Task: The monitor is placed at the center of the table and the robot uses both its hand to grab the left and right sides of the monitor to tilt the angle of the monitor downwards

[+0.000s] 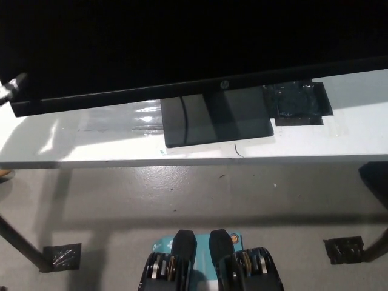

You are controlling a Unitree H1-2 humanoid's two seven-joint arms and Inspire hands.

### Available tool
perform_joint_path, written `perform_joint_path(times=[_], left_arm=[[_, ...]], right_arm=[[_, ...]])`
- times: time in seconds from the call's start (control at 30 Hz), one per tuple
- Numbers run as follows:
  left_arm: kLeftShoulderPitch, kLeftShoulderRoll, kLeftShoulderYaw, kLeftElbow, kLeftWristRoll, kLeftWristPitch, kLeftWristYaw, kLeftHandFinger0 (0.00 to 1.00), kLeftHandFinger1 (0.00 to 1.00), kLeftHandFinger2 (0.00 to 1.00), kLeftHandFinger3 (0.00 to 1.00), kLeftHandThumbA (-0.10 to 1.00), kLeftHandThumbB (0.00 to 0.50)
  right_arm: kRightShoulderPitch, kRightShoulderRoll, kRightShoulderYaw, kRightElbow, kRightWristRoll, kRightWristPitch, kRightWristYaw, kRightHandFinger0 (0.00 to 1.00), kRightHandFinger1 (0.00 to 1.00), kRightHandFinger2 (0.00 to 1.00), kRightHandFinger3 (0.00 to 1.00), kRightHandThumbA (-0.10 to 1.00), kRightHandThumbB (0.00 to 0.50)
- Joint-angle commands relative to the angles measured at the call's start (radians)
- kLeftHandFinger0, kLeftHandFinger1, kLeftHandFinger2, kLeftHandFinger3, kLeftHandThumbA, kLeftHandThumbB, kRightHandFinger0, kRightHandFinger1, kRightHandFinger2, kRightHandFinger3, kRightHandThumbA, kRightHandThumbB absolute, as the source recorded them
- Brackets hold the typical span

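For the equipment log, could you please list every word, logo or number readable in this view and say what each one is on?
"hp", a small round logo on the lower bezel of the monitor; that is how it seems to read, though it is small.
No other text, label or number can be read: none on the monitor base, the black tape patch or the white table.

Bare table (91,142) before monitor (182,42)

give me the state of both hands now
Left hand: only a white sliver at the left end of the monitor; open or shut cannot be told.
Right hand: not in view.
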Motion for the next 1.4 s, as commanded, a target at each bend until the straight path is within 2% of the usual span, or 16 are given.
perform_joint_path(times=[0.0,0.03,0.07,0.2,0.27,0.47,0.5,0.63,0.7,0.8,0.83,0.87,0.97,1.1,1.17,1.37], left_arm=[[-0.104,0.043,-0.039,0.015,0.051,-0.031,-0.025,1.00,1.00,1.00,1.00,0.67,0.425],[-0.105,0.044,-0.042,0.017,0.051,-0.033,-0.023,1.00,1.00,1.00,1.00,0.66,0.425],[-0.145,0.038,-0.075,0.051,0.078,-0.023,-0.039,1.00,1.00,1.00,1.00,0.71,0.458],[-0.153,0.042,-0.089,0.060,0.078,-0.025,-0.035,1.00,1.00,1.00,1.00,0.71,0.459],[-0.214,0.023,-0.151,0.121,0.157,-0.014,-0.035,1.00,1.00,1.00,1.00,0.79,0.493],[-0.259,0.018,-0.194,0.170,0.186,-0.022,-0.020,1.00,1.00,1.00,1.00,0.81,0.489],[-0.270,0.015,-0.200,0.182,0.196,-0.026,-0.013,1.00,1.00,1.00,1.00,0.79,0.475],[-0.332,0.021,-0.259,0.273,0.290,-0.069,0.025,1.00,1.00,1.00,1.00,0.76,0.433],[-0.368,0.027,-0.297,0.342,0.348,-0.119,0.071,1.00,1.00,1.00,1.00,0.80,0.448],[-0.375,0.028,-0.308,0.358,0.352,-0.130,0.081,1.00,1.00,1.00,1.00,0.80,0.448],[-0.422,0.038,-0.373,0.430,0.444,-0.157,0.144,1.00,1.00,1.00,1.00,0.76,0.415],[-0.499,0.056,-0.479,0.547,0.598,-0.193,0.254,1.00,1.00,1.00,1.00,0.76,0.429],[-0.565,0.065,-0.600,0.643,0.711,-0.178,0.385,1.00,1.00,1.00,1.00,0.82,0.467],[-0.630,0.061,-0.702,0.734,0.762,-0.162,0.517,1.00,1.00,1.00,1.00,0.75,0.479],[-0.657,0.059,-0.747,0.762,0.786,-0.140,0.559,1.00,1.00,1.00,1.00,0.77,0.482],[-0.694,0.058,-0.836,0.812,0.790,-0.100,0.620,1.00,1.00,1.00,1.00,0.79,0.494]], right_arm=[[-0.122,0.017,0.017,-0.053,-0.010,-0.083,0.025,1.00,1.00,1.00,1.00,0.62,0.500],[-0.123,0.017,0.018,-0.053,-0.010,-0.083,0.024,1.00,1.00,1.00,1.00,0.62,0.500],[-0.116,0.025,0.038,-0.050,-0.032,-0.085,0.013,1.00,1.00,1.00,1.00,0.58,0.500],[-0.116,0.025,0.043,-0.049,-0.034,-0.086,0.011,1.00,1.00,1.00,1.00,0.58,0.500],[-0.108,0.042,0.116,-0.040,-0.128,-0.157,-0.069,1.00,1.00,1.00,1.00,0.57,0.499],[-0.100,0.050,0.209,-0.053,-0.218,-0.224,-0.194,1.00,1.00,1.00,1.00,0.61,0.500],[-0.096,0.052,0.240,-0.055,-0.262,-0.258,-0.263,1.00,1.00,1.00,1.00,0.66,0.500],[-0.088,0.073,0.293,-0.041,-0.328,-0.311,-0.431,1.00,1.00,1.00,1.00,0.57,0.500],[-0.085,0.080,0.325,-0.039,-0.374,-0.316,-0.509,1.00,1.00,1.00,1.00,0.59,0.500],[-0.087,0.081,0.334,-0.033,-0.376,-0.320,-0.522,1.00,1.00,1.00,1.00,0.60,0.500],[-0.088,0.087,0.363,-0.030,-0.417,-0.330,-0.584,1.00,1.00,1.00,1.00,0.52,0.500],[-0.089,0.098,0.410,-0.028,-0.488,-0.347,-0.692,1.00,1.00,1.00,1.00,0.50,0.500],[-0.093,0.104,0.458,-0.021,-0.544,-0.352,-0.789,1.00,1.00,1.00,1.00,0.48,0.500],[-0.101,0.113,0.524,0.005,-0.608,-0.331,-0.911,1.00,1.00,1.00,1.00,0.51,0.500],[-0.104,0.120,0.549,0.017,-0.627,-0.319,-0.958,1.00,1.00,1.00,1.00,0.50,0.500],[-0.106,0.130,0.580,0.036,-0.632,-0.311,-1.017,1.00,1.00,1.00,1.00,0.54,0.500]])
